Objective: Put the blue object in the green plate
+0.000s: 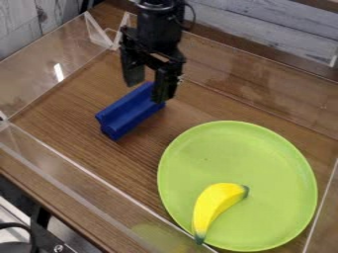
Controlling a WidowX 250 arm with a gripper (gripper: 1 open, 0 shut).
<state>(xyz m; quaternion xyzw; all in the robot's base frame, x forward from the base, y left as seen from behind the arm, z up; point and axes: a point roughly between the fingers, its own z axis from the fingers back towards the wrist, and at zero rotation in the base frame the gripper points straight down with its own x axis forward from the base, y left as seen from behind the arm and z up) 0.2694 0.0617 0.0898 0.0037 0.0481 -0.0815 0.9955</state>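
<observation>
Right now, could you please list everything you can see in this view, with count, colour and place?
blue object: one, royal blue, on the wood left of centre, lying diagonally.
green plate: one, lime green, lower right of the table.
banana: one, yellow, on the plate's near part.
table: one, brown wood, ringed by clear walls.
gripper: one, black, open, pointing down over the blue object's far end.
</observation>
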